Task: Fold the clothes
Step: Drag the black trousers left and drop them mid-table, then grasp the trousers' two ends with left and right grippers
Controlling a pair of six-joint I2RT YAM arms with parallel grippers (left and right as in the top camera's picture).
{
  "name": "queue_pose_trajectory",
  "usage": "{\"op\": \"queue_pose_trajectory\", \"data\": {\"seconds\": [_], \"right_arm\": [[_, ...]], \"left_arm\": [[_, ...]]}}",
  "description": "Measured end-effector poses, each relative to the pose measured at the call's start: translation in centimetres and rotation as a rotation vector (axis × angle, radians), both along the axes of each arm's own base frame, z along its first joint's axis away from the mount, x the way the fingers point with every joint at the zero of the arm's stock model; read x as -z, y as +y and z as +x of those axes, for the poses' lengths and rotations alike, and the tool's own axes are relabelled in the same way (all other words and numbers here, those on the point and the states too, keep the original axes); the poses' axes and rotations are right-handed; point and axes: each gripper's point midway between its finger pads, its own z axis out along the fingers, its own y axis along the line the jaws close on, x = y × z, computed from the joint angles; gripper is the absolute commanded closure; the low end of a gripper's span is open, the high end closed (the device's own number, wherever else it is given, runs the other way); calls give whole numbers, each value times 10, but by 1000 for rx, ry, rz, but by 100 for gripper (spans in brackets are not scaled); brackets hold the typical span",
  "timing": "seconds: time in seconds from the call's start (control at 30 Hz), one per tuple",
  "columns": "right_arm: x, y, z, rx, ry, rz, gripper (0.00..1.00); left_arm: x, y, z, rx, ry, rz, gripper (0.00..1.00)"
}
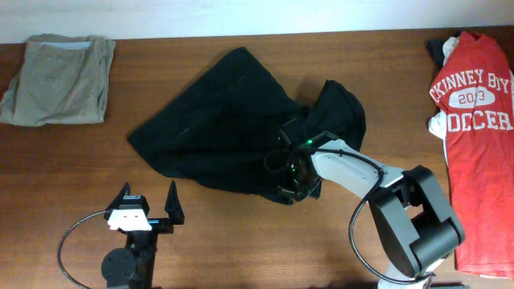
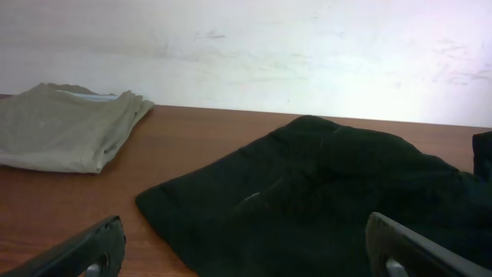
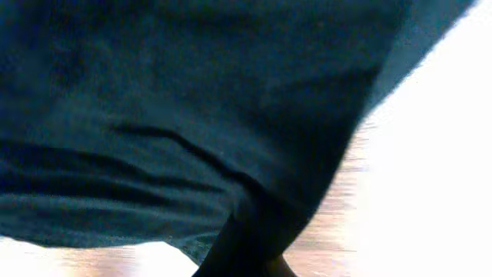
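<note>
Right gripper is seen pressed together on the near right edge of the black garment, where the cloth is bunched up around it. In the right wrist view most of the frame is filled by this dark fabric, and its folds are drawn down to a dark finger at the bottom edge. The fingertips themselves are hidden by the cloth.

The black garment is spread in a crumpled, roughly triangular heap at the middle of the wooden table. One corner is pointed toward the far side, and a separate rumpled lobe is raised on the right.

Left gripper is held with its fingers spread wide and nothing between them. It is placed over bare wood, just near of the garment's near left edge. From its wrist camera the black cloth is seen lying low ahead, with a pale wall behind.

A grey-khaki garment is laid folded at the far left corner, well apart from the black one. A red T-shirt with white lettering is laid flat along the right edge, with white cloth showing at its left side.
</note>
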Motion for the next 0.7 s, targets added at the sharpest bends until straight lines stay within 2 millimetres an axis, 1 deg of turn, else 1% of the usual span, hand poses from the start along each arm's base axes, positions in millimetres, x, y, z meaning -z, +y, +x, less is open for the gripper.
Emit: {"op": "queue_pose_trajectory", "data": {"seconds": [0.07,0.13,0.2,0.27,0.37,0.43,0.47,0.53,0.57,0.6,0.63,0.67,0.7], "right_arm": [[-1,-20,-9,39,68,-32,96],[-11,-41,-19,52,121,-56,96],[-31,-61,-29,44,133,-81,96],[-55,-75,-34,26,85,-113,96],[-82,-84,-36,8,-5,-130,95],[-93,-88,-34,5,-59,-136,95],[-95,-90,-33,3,-75,-145,94],[-95,-92,-29,-1,-95,-159,94],[-95,-92,-27,-1,-101,-159,93],[-95,-92,-25,-2,-111,-161,93],[-95,-92,-23,-3,-121,-160,93],[-95,-92,-21,-3,-129,-163,93],[-95,-92,-20,-2,-134,-163,93]], "left_arm": [[-1,-1,0,5,-2,0,1],[-8,-7,0,39,-31,0,1],[-26,-19,-1,110,-108,7,1],[-31,-25,-3,149,-131,12,1],[-33,-31,-4,184,-138,14,1],[-28,-35,-3,208,-115,10,1],[-22,-36,-2,215,-86,5,1],[-4,-38,2,228,40,-19,1],[0,-38,4,230,88,-26,1],[0,-40,8,239,143,-29,1],[-4,-40,13,244,175,-24,1],[-14,-41,21,257,219,-14,1],[-17,-41,24,259,221,-3,1]]}}
